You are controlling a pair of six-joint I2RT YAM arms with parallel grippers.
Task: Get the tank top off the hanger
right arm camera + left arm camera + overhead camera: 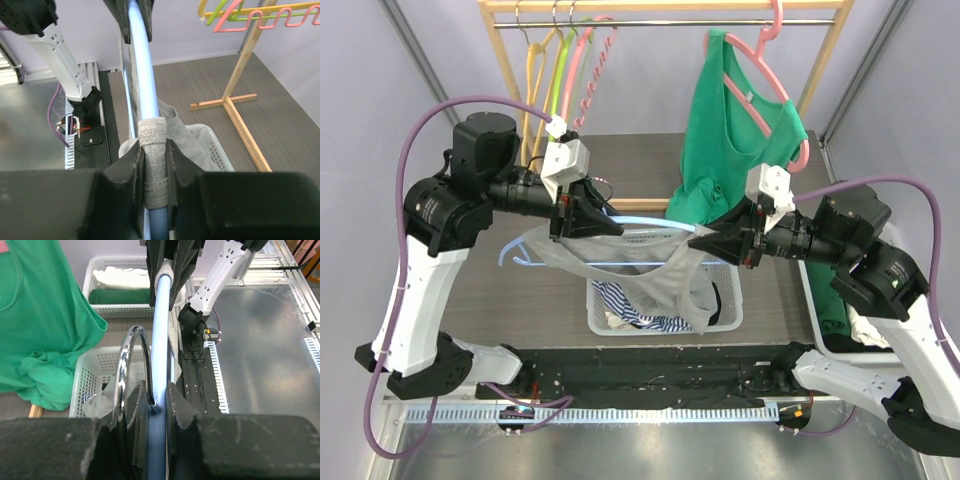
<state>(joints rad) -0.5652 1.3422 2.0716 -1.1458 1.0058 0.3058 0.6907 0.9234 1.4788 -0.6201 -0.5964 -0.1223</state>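
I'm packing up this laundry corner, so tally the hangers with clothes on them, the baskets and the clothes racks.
Hangers with clothes: 2, the pink hanger and the blue hanger
Baskets: 2, the middle basket and the side basket
Clothes rack: 1
Total: 5

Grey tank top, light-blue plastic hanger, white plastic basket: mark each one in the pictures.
Grey tank top (675, 280), top external view, on the drooping fabric.
Light-blue plastic hanger (159, 330), left wrist view, on its shoulder arm.
White plastic basket (594, 306), top external view, on its left wall.
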